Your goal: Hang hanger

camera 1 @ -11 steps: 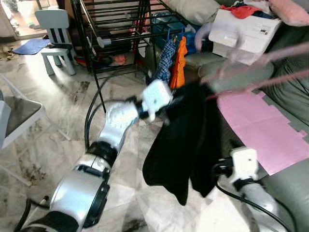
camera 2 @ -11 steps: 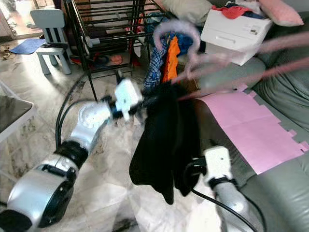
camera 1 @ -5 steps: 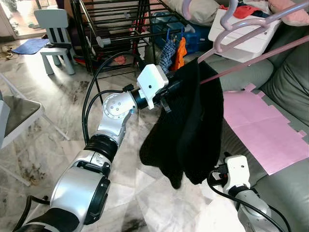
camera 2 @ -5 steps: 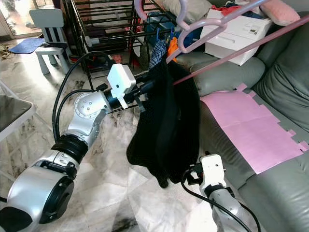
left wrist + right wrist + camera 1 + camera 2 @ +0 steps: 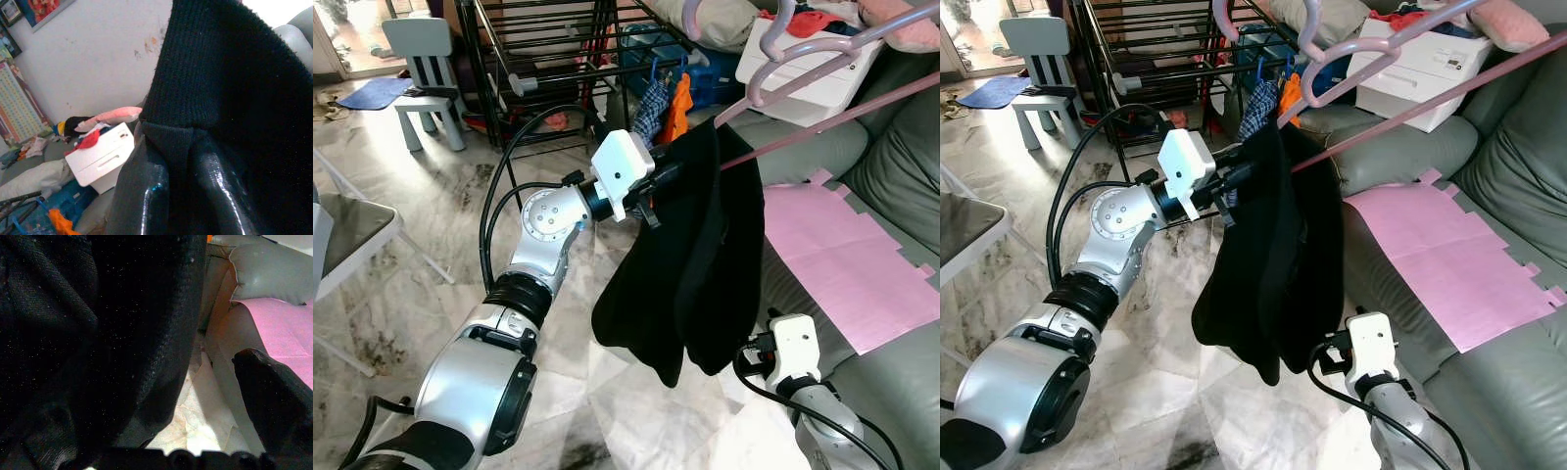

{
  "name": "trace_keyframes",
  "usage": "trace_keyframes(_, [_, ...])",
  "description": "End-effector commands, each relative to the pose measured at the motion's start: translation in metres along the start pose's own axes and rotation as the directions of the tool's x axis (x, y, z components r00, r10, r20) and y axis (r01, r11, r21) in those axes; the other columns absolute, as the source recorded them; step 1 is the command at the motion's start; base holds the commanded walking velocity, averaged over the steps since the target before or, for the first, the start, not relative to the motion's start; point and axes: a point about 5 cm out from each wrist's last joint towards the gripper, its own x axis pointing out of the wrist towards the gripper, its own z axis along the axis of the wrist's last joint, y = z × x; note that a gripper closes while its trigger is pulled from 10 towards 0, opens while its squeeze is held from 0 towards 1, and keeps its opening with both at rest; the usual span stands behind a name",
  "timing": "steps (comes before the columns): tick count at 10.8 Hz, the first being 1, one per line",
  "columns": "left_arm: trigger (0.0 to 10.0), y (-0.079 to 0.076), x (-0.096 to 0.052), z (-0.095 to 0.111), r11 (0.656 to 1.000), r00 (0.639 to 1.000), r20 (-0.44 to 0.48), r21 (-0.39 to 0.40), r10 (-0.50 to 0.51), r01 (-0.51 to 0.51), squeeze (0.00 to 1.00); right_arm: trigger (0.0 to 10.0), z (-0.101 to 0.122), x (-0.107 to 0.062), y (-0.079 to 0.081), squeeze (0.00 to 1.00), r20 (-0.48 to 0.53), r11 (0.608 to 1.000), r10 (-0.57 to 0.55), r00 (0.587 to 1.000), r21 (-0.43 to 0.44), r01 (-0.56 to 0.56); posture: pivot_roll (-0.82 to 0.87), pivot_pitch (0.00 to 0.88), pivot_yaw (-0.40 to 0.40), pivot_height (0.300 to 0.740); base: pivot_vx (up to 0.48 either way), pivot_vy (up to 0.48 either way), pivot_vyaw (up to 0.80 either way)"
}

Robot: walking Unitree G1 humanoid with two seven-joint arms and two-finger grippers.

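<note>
Meanwhile, little change is seen since half a second ago: the left claw [image 5: 656, 186] is kept raised at the same spot, and only the lower hem of the black garment [image 5: 690, 264] has swung slightly toward the robot's left, whereas a second ago the arms, garment and hanger were blurred by motion. The left claw is closed on a fold of the black garment, whose ribbed knit is pinched between the two glossy black fingers [image 5: 146, 196] in the left wrist view. The garment is draped over the lower end of a pink plastic hanger [image 5: 822, 73], its curved hook [image 5: 1317, 59] pointing up and its long bars slanting up to the right over the grey sofa [image 5: 901, 392]. A flat pink sheet [image 5: 842, 264] with notched edges lies on the sofa seat. The right claw [image 5: 266, 396] is held low beside the garment, spread open and empty. No writing can be read
</note>
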Motion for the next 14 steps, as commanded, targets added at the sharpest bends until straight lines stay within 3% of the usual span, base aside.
trace_keyframes(1, [0.0,0.009,0.009,0.017,0.999,0.998,0.064,0.041,-0.003,0.0,0.0,10.0,-0.001,-0.001,-0.005,0.0,-0.011,1.0,-0.02,1.0,0.006,0.02,0.02,0.0,-0.043,0.74,0.0,0.0,0.0])
trace_keyframes(2, [0.0,0.009,0.009,0.017,0.999,0.998,0.064,0.041,-0.003,0.0,0.0,10.0,-0.001,-0.001,-0.005,0.0,-0.011,1.0,-0.02,1.0,0.006,0.02,0.02,0.0,-0.043,0.74,0.0,0.0,0.0])
trace_keyframes(3, [0.0,0.013,0.007,0.018,1.0,0.997,0.07,0.018,0.022,-0.023,0.0,10.0,0.001,-0.008,-0.037,0.0,-0.029,0.985,-0.155,0.988,0.07,0.156,0.01,0.0,-0.052,0.74,0.0,0.0,0.0])
trace_keyframes(4, [0.0,0.011,0.002,0.012,0.999,0.998,0.047,0.0,0.037,-0.037,0.0,10.0,0.02,-0.014,-0.068,0.0,0.009,0.957,-0.28,0.96,0.085,0.278,0.01,0.0,-0.051,0.74,0.0,0.0,0.0])
trace_keyframes(8, [0.0,0.016,0.011,0.026,0.999,0.993,0.111,-0.016,0.038,-0.036,0.0,10.0,0.03,0.02,-0.056,0.0,0.007,0.963,-0.238,0.971,0.134,0.235,0.02,0.0,-0.056,0.74,0.0,0.0,0.0])
trace_keyframes(9, [0.0,0.019,0.01,0.03,0.999,0.991,0.125,-0.012,0.046,-0.044,0.0,0.0,0.025,0.021,-0.057,0.0,-0.033,0.965,-0.231,0.972,0.124,0.233,0.03,0.0,-0.063,0.74,0.0,0.0,0.0])
trace_keyframes(11, [0.0,0.026,0.005,0.036,0.997,0.986,0.146,-0.021,0.083,-0.08,0.0,0.0,-0.013,0.001,-0.078,0.0,-0.204,0.917,-0.285,0.937,0.228,0.328,0.03,0.0,-0.073,0.74,0.0,0.0,0.0])
trace_keyframes(12, [0.0,0.03,0.003,0.037,0.995,0.985,0.145,-0.024,0.097,-0.095,0.0,0.0,-0.036,-0.02,-0.091,0.0,-0.292,0.866,-0.324,0.9,0.291,0.406,0.03,0.0,-0.074,0.74,0.0,0.0,0.0])
trace_keyframes(14, [0.0,0.031,0.001,0.035,0.995,0.987,0.129,-0.02,0.101,-0.099,0.0,0.0,-0.052,-0.044,-0.104,0.0,-0.339,0.831,-0.384,0.859,0.28,0.482,0.03,0.0,-0.07,0.74,0.0,0.0,0.0])
